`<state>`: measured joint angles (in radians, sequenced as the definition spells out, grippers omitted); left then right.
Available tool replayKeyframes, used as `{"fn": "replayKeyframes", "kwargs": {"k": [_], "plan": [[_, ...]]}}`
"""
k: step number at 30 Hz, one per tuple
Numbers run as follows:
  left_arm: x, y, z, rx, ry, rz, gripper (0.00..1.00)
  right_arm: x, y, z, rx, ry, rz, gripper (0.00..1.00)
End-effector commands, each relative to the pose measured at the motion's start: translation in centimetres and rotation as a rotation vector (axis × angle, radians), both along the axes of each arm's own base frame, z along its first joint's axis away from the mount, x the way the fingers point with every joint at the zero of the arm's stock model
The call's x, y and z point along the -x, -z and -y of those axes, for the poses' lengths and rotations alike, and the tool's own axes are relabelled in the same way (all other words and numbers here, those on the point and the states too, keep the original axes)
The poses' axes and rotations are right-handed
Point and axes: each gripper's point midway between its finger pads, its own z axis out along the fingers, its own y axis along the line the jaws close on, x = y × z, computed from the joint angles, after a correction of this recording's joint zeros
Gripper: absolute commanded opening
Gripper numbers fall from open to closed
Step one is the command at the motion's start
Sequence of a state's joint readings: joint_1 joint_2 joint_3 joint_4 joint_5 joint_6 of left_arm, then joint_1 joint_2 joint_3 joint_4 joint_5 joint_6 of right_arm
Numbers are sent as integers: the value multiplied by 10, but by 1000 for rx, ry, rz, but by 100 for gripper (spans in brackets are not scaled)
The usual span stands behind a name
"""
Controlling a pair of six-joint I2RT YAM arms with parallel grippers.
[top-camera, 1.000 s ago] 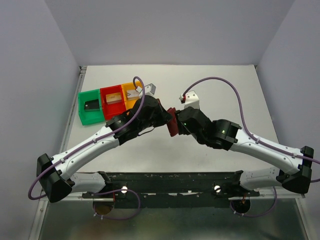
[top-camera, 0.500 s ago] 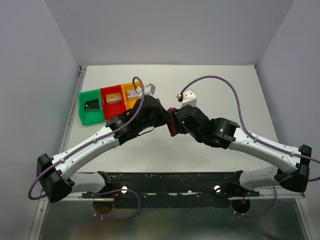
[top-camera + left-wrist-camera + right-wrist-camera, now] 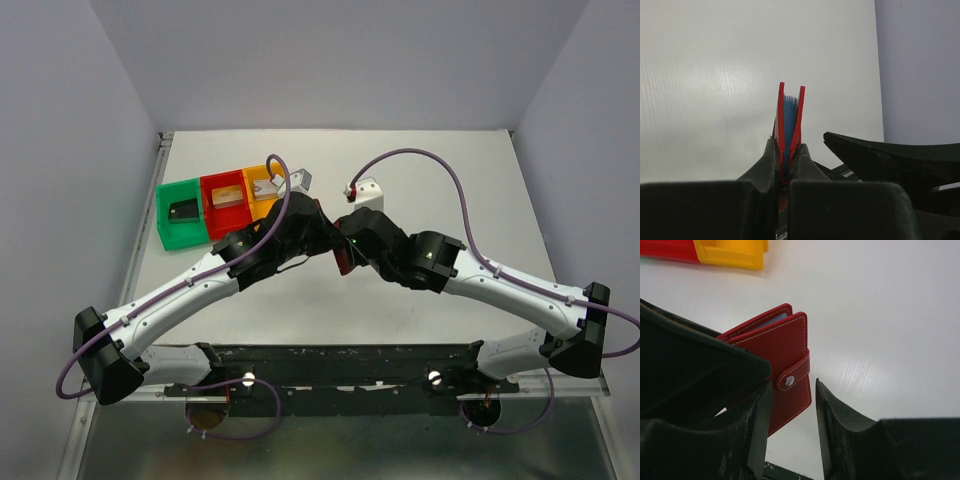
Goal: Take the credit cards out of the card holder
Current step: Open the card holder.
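The left hand [image 3: 788, 150] was clamped tight on the card holder [image 3: 790, 112], pinching its lower edge and holding it upright, edge-on, well clear of the surface [image 3: 400, 170]. Blue lining showed between the two red covers. And there was the right hand [image 3: 791, 390], jaws roughly half apart, straddling the free edge of that same wallet. One finger sat close against the cover and the other stood off with a sliver of gap, so nothing was gripped on that side. The snap tab [image 3: 792, 377] lay right between those fingers, and it looked fastened, stud and all.

Now the score. Over at the far left, the green bin [image 3: 165, 225] had a black card [image 3: 183, 211] lying in it, and the red bin [image 3: 222, 180] beside it held a gold-tan card [image 3: 229, 198]. The orange bin [image 3: 255, 172] seemed to hold a card too, half hidden by the cable and the arm. So I judged the job partly done, with some cards already out. How many were left inside could not be told. With the flap closed, popping that snap looked like the next job.
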<state>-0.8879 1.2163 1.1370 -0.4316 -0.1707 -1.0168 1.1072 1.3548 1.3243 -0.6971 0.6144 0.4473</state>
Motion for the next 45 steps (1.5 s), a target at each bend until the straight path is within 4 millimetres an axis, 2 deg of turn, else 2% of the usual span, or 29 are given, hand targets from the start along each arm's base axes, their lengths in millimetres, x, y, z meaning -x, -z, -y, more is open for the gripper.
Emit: {"fn": "replayKeyframes", "kwargs": {"k": [1,14,17,22,23,37,45], "plan": [[4,-26,9,59,25,44,0,-2,2,-3,19,15,2,45],[6,-28,9,70,27,55,0,-1,17,-2,65,12,-23,30],[6,-28,8,68,25,58,0,0,20,-1,77,13,-29,23],[6,-28,8,67,22,59,0,0,25,0,94,18,-42,2],[6,-28,8,67,21,61,0,0,25,1,94,20,-44,0],[3,-21,5,44,2,55,0,1,25,3,94,25,-43,0],[2,-16,1,22,-17,51,0,-1,29,17,71,57,-60,0]]}}
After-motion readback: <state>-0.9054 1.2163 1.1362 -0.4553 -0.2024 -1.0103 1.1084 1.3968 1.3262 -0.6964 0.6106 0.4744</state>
